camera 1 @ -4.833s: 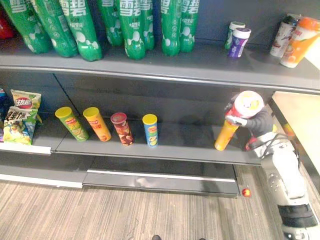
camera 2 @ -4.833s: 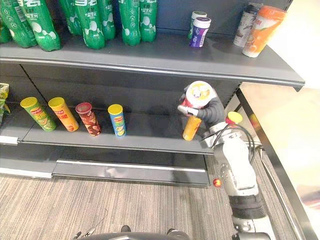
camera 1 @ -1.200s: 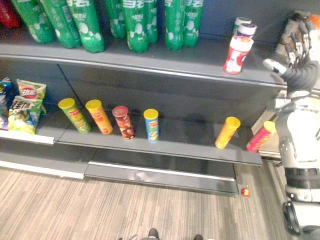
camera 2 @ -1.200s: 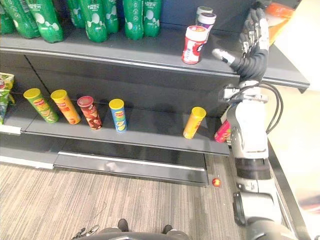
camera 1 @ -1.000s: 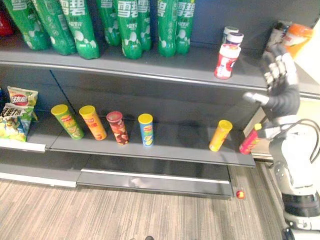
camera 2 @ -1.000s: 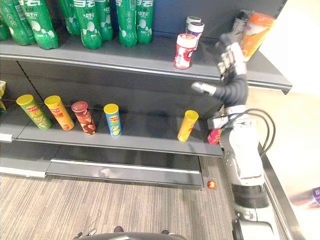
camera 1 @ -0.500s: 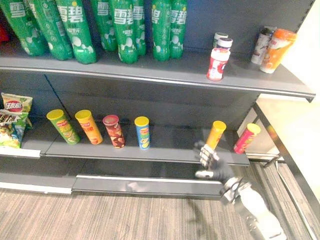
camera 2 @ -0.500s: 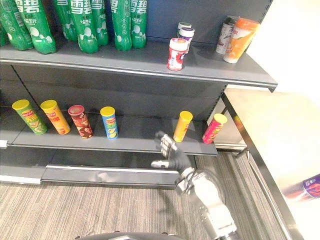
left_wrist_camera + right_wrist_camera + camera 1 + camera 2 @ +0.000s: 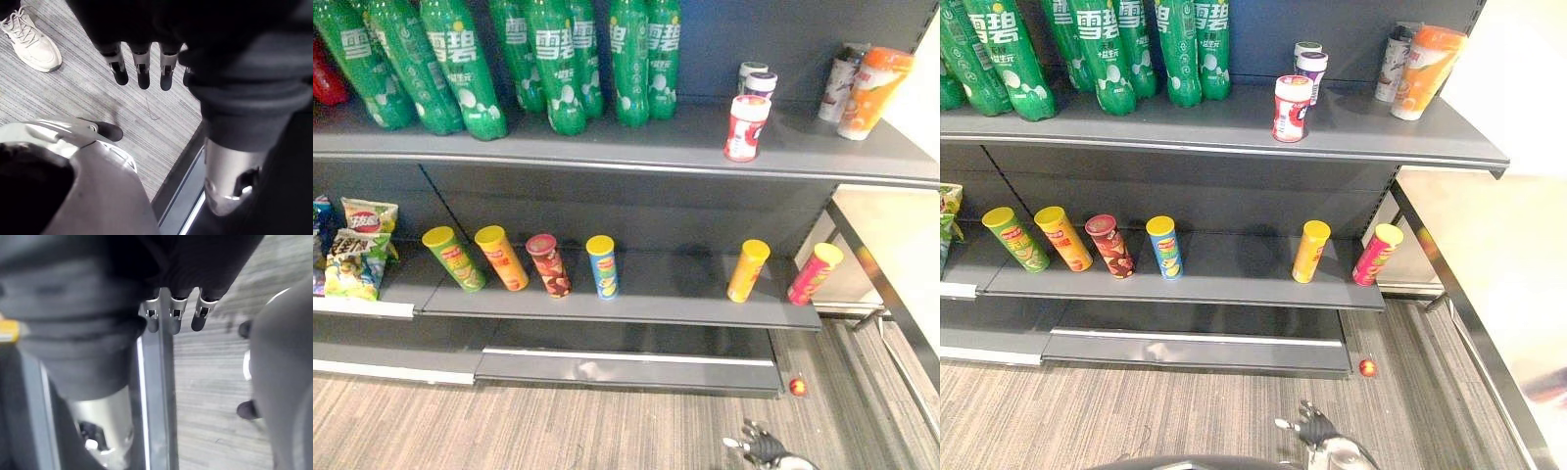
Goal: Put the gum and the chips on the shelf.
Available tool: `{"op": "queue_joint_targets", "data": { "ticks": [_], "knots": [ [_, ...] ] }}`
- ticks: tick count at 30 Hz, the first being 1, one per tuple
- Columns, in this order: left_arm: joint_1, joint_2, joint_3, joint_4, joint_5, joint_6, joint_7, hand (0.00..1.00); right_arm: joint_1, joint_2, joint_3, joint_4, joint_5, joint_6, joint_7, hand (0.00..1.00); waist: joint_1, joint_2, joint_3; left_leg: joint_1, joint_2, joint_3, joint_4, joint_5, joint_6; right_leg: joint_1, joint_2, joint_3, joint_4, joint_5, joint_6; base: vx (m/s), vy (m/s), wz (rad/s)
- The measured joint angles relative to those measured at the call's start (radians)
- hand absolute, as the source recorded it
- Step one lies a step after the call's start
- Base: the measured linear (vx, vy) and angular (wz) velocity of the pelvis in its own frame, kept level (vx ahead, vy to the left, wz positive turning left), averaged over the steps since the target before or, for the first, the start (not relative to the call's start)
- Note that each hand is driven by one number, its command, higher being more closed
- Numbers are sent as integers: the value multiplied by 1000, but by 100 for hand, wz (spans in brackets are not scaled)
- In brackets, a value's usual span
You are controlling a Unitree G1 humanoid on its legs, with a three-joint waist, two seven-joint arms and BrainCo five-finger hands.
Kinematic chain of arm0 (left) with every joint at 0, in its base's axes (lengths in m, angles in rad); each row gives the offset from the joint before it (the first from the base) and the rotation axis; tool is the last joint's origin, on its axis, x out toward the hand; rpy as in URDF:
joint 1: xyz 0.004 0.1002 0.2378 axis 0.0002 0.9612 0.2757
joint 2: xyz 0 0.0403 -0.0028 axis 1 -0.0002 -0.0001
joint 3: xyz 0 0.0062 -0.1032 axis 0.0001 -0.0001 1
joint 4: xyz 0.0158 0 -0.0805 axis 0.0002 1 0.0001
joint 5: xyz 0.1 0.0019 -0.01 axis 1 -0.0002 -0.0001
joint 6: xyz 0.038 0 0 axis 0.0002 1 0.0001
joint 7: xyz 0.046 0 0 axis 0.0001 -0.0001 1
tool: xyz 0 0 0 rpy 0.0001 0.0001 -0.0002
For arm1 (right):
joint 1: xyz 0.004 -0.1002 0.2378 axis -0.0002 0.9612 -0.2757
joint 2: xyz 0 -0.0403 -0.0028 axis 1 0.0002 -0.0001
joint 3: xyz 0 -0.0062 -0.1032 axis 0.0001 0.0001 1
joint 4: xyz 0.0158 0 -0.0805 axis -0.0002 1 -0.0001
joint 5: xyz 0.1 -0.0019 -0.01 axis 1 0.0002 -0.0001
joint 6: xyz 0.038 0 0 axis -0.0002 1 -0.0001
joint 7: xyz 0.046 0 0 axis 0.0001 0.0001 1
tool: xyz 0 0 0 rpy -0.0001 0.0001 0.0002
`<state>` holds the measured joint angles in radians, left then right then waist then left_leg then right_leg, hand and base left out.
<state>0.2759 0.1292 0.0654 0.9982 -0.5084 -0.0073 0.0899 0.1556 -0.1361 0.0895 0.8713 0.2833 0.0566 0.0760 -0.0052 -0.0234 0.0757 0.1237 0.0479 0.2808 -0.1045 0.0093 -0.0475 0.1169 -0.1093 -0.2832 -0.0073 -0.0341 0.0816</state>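
Gum jar (image 9: 745, 127) standing upright on upper shelf (image 9: 675, 137), just in front of two smaller tubs (image 9: 754, 76), presumably grouping like with like. Yellow chips can (image 9: 748, 270) and pink chips can (image 9: 815, 273) standing near each other toward the right end of lower shelf (image 9: 675, 294), extending the row of other cans (image 9: 548, 264). Right hand (image 9: 1317, 429) hanging low above floor (image 9: 1185, 411), fingers relaxed and holding nothing, and left hand (image 9: 142, 63) hanging likewise slack and empty, stocking apparently not looking done.

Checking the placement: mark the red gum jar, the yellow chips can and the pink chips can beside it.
red gum jar (image 9: 745, 132): left eye view, mid-body.
yellow chips can (image 9: 747, 274): left eye view, mid-body.
pink chips can (image 9: 813, 276): left eye view, mid-body.
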Motion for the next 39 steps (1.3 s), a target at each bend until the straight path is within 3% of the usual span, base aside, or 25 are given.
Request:
{"op": "queue_joint_targets", "data": {
  "ticks": [4,9,11,12,13,15,16,17,19,20,22,26,27,28,30,31,32,33,39],
  "knots": [
    [-6,-8,-2,30,-21,-5,-10,0,-23,0,-85,94,-13,-40,-72,0,-11,6,14,18,-5,-2,0,-8,5,14,-7,-4,14,-11,5,-20,11,2],
    [-12,-7,-2,38,-40,-13,-24,0,20,12,-193,129,-30,-63,-142,0,-17,6,20,24,-27,19,9,-27,33,-48,-53,12,150,-96,38,4,68,-1],
    [-24,4,-2,38,-41,-10,-30,0,65,41,-273,130,-19,-86,-172,0,-21,-8,67,-5,-35,52,120,-87,43,-82,-94,44,238,-110,55,56,104,-22],
    [-33,5,-2,38,-41,-5,-31,0,75,47,-290,131,-5,-94,-179,0,-21,-7,81,-9,-32,67,146,-105,48,-87,-97,57,254,-106,62,-1,126,-61],
    [-36,5,-3,45,-42,12,-40,0,92,58,-322,143,13,-117,-182,0,-21,3,95,-24,-19,99,189,-133,60,-111,-96,83,277,-82,91,-23,159,-90],
    [-51,4,-3,63,-38,22,-73,0,116,72,-347,156,30,-154,-177,0,-22,13,109,-32,7,177,221,-155,73,-152,-78,100,266,-17,83,-36,189,-120],
    [-57,-2,-2,62,-38,21,-96,0,116,82,-361,156,29,-173,-175,0,-22,38,124,-28,33,256,224,-160,86,-161,-63,76,234,22,63,-83,196,-146],
    [-58,0,-1,58,-39,19,-105,0,109,83,-360,156,25,-178,-171,0,-22,25,140,-21,46,305,227,-165,92,-178,-76,13,277,6,35,-138,227,-179],
    [-76,6,-2,54,-47,19,-118,0,102,85,-369,159,2,-194,-157,0,-23,34,171,-7,89,417,229,-167,93,-198,-117,-118,416,-33,-26,-145,162,-180],
    [-89,11,-4,47,-68,17,-128,0,100,85,-377,159,-6,-201,-153,0,-21,35,171,-2,129,483,234,-167,86,-193,-131,-159,474,-36,-31,-84,77,-168],
    [-97,19,-15,32,-77,16,-133,0,100,86,-382,163,-10,-209,-154,0,-23,35,170,-2,157,531,237,-166,75,-161,-141,-178,483,-36,-31,-76,7,-124],
    [-124,24,-23,25,-80,11,-132,0,91,98,-394,166,-9,-217,-176,0,-21,22,163,-14,159,606,223,-151,36,-71,-180,-185,370,-16,-17,-96,-115,-83],
    [-122,33,-22,27,-90,11,-131,0,82,111,-393,166,-9,-229,-182,0,-19,-1,154,-16,140,624,205,-137,22,-62,-188,-185,306,49,-23,-82,-149,-77],
    [-123,35,-22,32,-101,11,-130,0,67,117,-391,166,-9,-240,-185,0,-19,-9,153,-14,135,640,193,-122,14,-52,-178,-188,268,42,-11,-143,-238,-82],
    [-115,27,-22,37,-107,9,-129,0,38,104,-373,164,-9,-278,-179,0,-15,2,147,5,113,653,105,-62,-14,-53,-150,-250,205,22,-15,-191,-224,-82],
    [-110,28,-22,37,-107,7,-129,0,34,105,-364,163,-10,-290,-177,0,-12,-5,145,14,102,663,82,-43,-12,-49,-149,-267,193,-2,-13,-203,-170,-72],
    [-105,34,-21,40,-106,3,-129,0,31,110,-348,160,-11,-307,-171,0,-11,-27,144,37,73,680,38,-10,-13,-34,-156,-286,167,-64,11,-195,-160,-36],
    [-102,31,-24,50,-107,2,-125,0,32,106,-347,160,-11,-311,-157,0,-22,-24,148,58,69,674,-1,20,-19,-26,-142,-291,172,-78,5,-167,-149,-23],
    [-104,23,-22,76,-106,-11,-118,0,59,100,-347,167,0,-311,-100,0,-21,-9,130,61,97,645,1,52,-10,-8,-115,-312,182,-89,12,-21,-64,9]
  ]
}}
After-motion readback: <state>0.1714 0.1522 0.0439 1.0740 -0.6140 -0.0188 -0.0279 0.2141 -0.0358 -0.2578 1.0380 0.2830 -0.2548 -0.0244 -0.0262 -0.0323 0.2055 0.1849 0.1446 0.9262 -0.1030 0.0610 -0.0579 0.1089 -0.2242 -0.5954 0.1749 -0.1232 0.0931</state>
